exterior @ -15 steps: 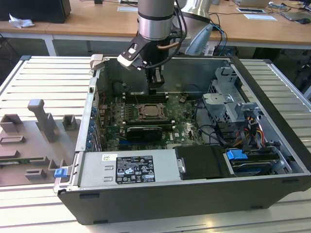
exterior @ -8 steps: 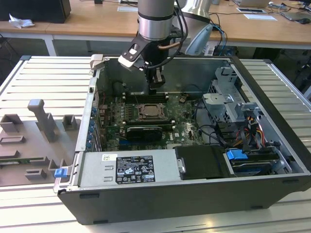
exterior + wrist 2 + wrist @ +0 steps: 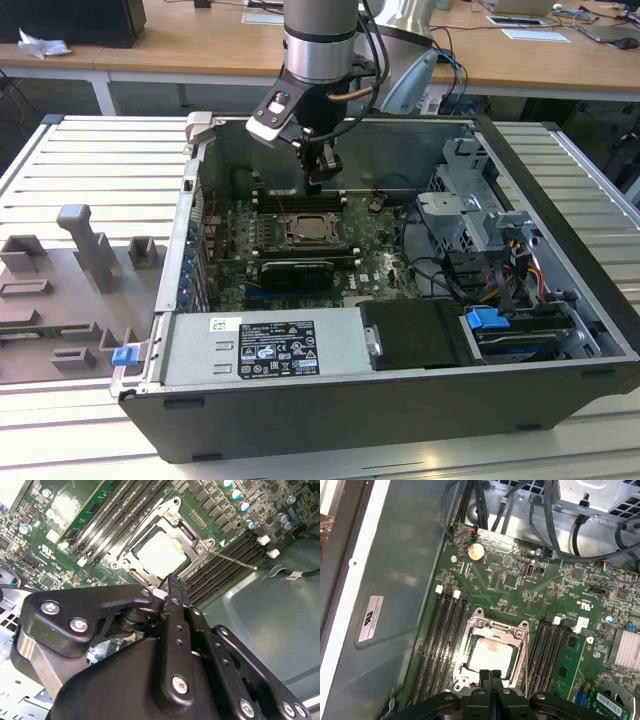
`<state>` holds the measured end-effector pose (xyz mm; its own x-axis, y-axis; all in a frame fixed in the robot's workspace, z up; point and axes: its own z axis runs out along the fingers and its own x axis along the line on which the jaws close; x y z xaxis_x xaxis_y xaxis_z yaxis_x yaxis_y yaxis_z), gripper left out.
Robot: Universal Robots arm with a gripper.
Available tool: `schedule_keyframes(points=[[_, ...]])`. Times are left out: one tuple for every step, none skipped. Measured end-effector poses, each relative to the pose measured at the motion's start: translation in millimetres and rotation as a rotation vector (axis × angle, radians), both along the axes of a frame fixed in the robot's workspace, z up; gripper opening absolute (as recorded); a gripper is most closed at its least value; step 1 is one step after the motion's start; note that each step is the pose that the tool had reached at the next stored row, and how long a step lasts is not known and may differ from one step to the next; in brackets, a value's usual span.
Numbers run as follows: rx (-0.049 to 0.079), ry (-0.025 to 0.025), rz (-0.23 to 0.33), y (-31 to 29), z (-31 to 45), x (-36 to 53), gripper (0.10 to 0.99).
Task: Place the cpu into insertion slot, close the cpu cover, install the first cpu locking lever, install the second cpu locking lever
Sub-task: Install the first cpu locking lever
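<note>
The cpu point(image 3: 490, 657) we see seated in the insertion slot point(image 3: 466, 655) under the flat-lying cpu cover point(image 3: 492, 628), inside the computer case point(image 3: 560, 330), directly beneath the pincer point(image 3: 489, 674), whose fingers are pressed together, gripping nothing, above the cover's edge.

Light: was bright and even
Glare: whitened the cpu point(image 3: 161, 553) top in the second wrist view
Shadows: were soft inside the case point(image 3: 400, 150)
</note>
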<state>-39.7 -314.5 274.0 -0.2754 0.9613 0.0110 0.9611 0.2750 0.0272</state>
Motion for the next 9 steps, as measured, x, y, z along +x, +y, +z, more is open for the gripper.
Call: schedule_keyframes(points=[[0.000,0.0000,0.008,0.0,0.0,0.0,0.106],[0.000,0.0000,0.018,0.0,0.0,0.0,0.106],[0.000,0.0000,0.026,0.0,0.0,0.0,0.106],[0.000,0.0000,0.032,0.0,0.0,0.0,0.106],[0.000,0.0000,0.037,0.0,0.0,0.0,0.106],[0.000,0.0000,0.041,0.0,0.0,0.0,0.106],[0.000,0.0000,0.046,0.0,0.0,0.0,0.106],[0.000,0.0000,0.050,0.0,0.0,0.0,0.106],[0.000,0.0000,0.055,0.0,0.0,0.0,0.106]])
